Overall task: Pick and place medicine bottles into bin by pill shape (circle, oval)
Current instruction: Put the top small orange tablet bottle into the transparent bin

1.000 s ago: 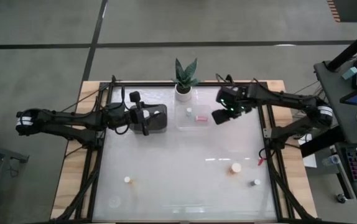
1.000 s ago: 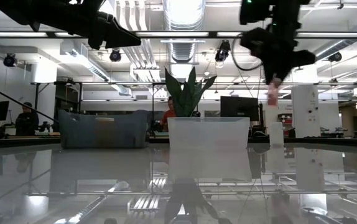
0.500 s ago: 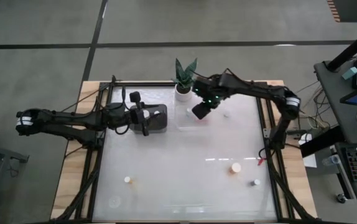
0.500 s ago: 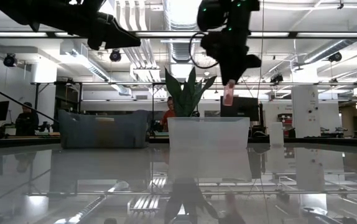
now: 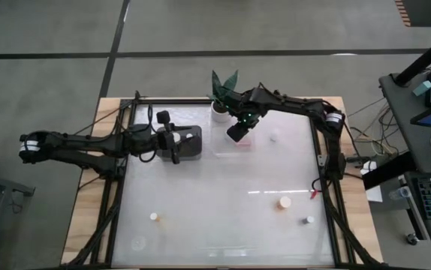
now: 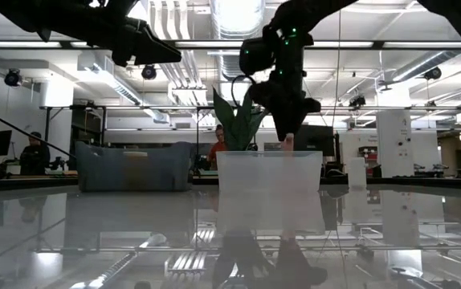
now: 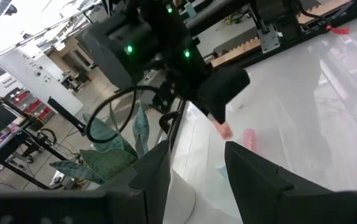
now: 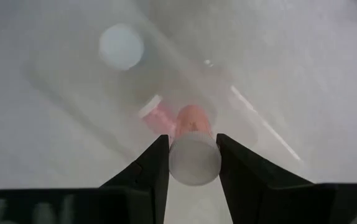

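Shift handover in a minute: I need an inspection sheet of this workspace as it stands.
Surface: white table, glossy.
Job's things: clear bin holds a pink bottle and a white-capped one; dark bin beside it; loose bottles on the table.
Clutter: potted plant at the far edge.
Grippers: right gripper over the clear bin, fingers shut on a pink bottle; left gripper over the dark bin.
Cables: along both arms.
Surroundings: person seated in the background.
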{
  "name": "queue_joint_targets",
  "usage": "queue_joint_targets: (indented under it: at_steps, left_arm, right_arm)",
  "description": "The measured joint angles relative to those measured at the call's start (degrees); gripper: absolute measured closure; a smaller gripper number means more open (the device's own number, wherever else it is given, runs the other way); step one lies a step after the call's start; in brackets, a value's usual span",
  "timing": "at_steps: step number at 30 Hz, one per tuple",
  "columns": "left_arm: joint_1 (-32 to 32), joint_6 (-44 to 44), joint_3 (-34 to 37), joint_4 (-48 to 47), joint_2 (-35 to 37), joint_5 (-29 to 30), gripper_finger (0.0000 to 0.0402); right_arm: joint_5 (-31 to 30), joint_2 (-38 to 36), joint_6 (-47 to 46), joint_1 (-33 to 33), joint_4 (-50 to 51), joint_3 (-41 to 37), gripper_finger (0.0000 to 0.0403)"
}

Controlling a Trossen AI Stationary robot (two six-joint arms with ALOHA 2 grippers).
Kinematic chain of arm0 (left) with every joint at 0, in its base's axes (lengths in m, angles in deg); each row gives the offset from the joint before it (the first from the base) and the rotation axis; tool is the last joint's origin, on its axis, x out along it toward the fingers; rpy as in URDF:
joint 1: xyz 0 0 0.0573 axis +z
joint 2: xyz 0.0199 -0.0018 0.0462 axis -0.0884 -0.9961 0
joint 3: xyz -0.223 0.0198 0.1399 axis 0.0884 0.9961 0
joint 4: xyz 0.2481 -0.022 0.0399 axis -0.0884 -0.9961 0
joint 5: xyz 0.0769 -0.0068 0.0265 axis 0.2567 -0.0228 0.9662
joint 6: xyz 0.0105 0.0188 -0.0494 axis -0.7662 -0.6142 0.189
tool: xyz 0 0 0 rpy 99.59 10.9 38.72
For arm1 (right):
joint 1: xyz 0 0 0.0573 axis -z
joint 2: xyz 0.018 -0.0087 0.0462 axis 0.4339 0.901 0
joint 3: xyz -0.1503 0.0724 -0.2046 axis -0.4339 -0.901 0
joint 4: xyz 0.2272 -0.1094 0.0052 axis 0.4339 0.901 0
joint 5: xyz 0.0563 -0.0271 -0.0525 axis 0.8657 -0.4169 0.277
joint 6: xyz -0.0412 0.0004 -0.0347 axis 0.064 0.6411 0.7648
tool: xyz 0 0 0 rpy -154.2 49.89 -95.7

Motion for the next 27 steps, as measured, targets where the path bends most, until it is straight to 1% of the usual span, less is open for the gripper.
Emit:
queue_joint_targets:
  at_steps: [3,18,27]
  left_arm:
    - [0.0,0.0,0.0,-0.08,0.0,0.0,0.0264]
    - [0.0,-0.04,0.0,-0.08,0.0,0.0,0.0264]
    - [0.0,-0.1,0.0,-0.05,0.0,0.0,0.0264]
  right_arm:
    - [-2.0,0.41,0.15,0.02,-1.44,-0.34,0.0294]
    - [-2.08,0.61,0.06,-0.09,-5.72,-3.03,0.0294]
    - [-2.07,0.61,-0.38,-0.13,-7.7,-5.94,0.0294]
